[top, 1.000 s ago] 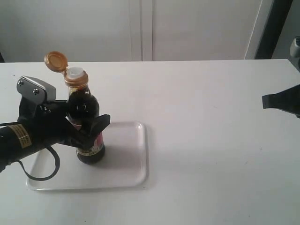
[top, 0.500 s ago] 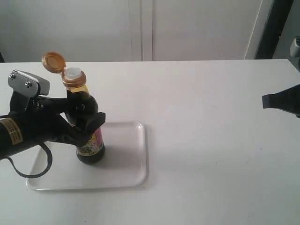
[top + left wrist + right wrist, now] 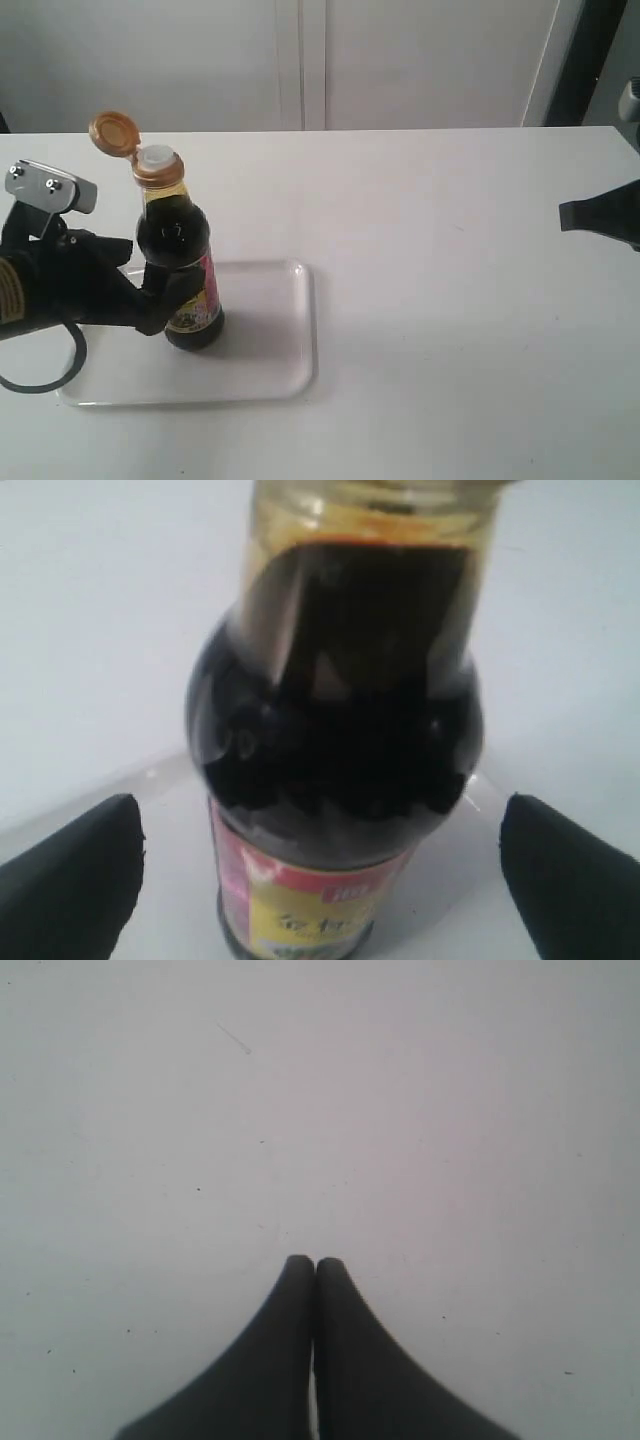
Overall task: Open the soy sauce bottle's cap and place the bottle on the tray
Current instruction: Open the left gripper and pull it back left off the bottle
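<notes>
- White tabletop (image 3: 450, 300) fills the scene, with a pale wall behind it.
- Left gripper (image 3: 325, 865): its two black fingers (image 3: 70, 865) are spread wide, one on each side of the soy sauce bottle (image 3: 180, 260) with a gap to the glass on both sides, so it grips nothing.
- In the exterior view, the left gripper (image 3: 150, 290) sits low beside the bottle, level with its label.
- The bottle stands upright on the tray (image 3: 270, 350), near the tray's middle (dark liquid up to the neck, pink and yellow label at the base).
- The cap (image 3: 112, 131) is flipped open, hanging back from its golden collar, with the white spout exposed.
- Right gripper (image 3: 315, 1265): its dark jaws are pressed together over bare table, holding nothing.
- In the exterior view, it sits at the far right edge, well apart from the tray.
</notes>
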### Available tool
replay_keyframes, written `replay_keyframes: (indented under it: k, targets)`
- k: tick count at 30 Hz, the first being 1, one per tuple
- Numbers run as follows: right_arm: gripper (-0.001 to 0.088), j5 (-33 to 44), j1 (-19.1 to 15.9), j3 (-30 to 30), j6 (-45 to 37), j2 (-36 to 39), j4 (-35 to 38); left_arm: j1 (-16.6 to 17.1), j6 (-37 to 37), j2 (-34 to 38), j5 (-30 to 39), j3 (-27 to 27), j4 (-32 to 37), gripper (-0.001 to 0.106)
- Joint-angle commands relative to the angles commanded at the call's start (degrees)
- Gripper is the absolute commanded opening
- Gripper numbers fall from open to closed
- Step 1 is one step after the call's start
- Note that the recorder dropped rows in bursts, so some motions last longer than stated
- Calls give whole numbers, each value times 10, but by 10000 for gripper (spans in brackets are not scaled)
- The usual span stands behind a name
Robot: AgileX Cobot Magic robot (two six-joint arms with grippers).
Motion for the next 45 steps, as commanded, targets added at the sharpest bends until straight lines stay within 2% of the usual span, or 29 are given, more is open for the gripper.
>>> replay_keyframes:
  k: [7, 14, 18, 22, 25, 27, 29, 32, 38, 40, 42, 45]
  targets:
    - [0, 1, 0, 0, 0, 0, 0, 0, -109, -19, 20, 0, 92, 961]
    - [0, 2, 0, 0, 0, 0, 0, 0, -269, -40, 34, 0, 241, 952]
    - [0, 4, 0, 0, 0, 0, 0, 0, -359, -58, 33, 0, 334, 892]
    - [0, 4, 0, 0, 0, 0, 0, 0, -438, -79, 32, 0, 434, 721]
    - [0, 4, 0, 0, 0, 0, 0, 0, -486, -94, 56, 0, 505, 508]
    - [0, 4, 0, 0, 0, 0, 0, 0, -514, -103, 71, 0, 547, 325]
    - [0, 5, 0, 0, 0, 0, 1, 0, -521, -111, 73, 0, 577, 184]
    - [0, 5, 0, 0, 0, 0, 1, 0, -528, -123, 79, 0, 577, -2]
    - [0, 5, 0, 0, 0, 0, 3, 0, -522, -147, 147, 0, 577, 0]
    - [0, 5, 0, 0, 0, 0, 5, 0, -491, -154, 188, 0, 577, 0]
    - [0, 5, 0, 0, 0, 0, 9, 0, -449, -161, 257, 0, 577, 0]
    - [0, 5, 0, 0, 0, 0, 12, 0, -371, -163, 394, 0, 577, 0]
